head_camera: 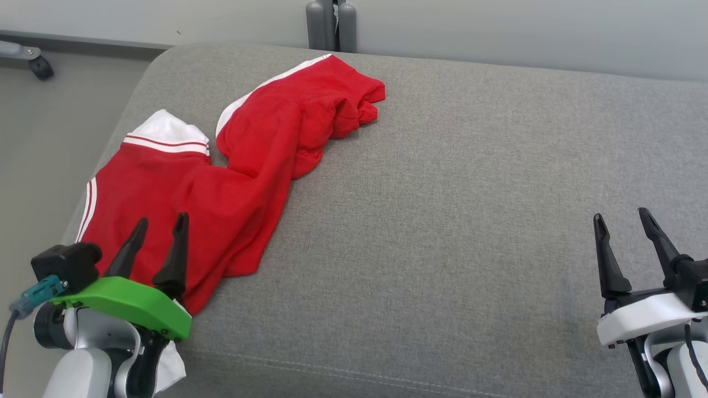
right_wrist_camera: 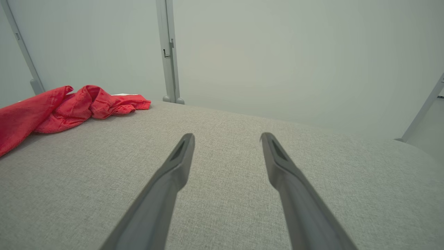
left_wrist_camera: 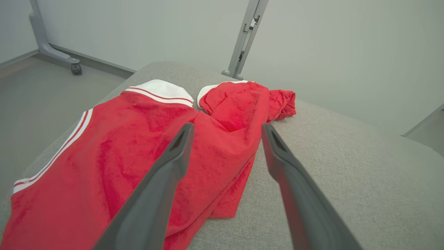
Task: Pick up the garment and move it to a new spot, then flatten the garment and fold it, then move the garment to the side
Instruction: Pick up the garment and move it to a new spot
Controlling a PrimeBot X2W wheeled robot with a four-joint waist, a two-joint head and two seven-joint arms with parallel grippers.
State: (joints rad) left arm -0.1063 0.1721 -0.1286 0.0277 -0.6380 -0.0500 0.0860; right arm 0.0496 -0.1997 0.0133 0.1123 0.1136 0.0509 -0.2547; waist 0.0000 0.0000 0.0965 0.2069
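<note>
A red garment (head_camera: 232, 166) with white trim lies crumpled on the left part of a grey cushioned surface (head_camera: 442, 221), one bunched end reaching toward the back. My left gripper (head_camera: 162, 220) stands open above the garment's near part, nothing between its fingers. The left wrist view has the red garment (left_wrist_camera: 145, 149) spread under and ahead of the left gripper (left_wrist_camera: 227, 125). At the lower right my right gripper (head_camera: 619, 213) is open over bare cushion, far from the cloth. In the right wrist view the garment (right_wrist_camera: 62, 107) lies at the far left, beyond the right gripper (right_wrist_camera: 227, 136).
The cushion's left edge (head_camera: 119, 110) drops to a grey floor (head_camera: 44, 143), where a caster wheel (head_camera: 40, 66) stands. A grey metal post (head_camera: 331, 25) rises behind the cushion against a pale wall. A broad stretch of cushion lies between the grippers.
</note>
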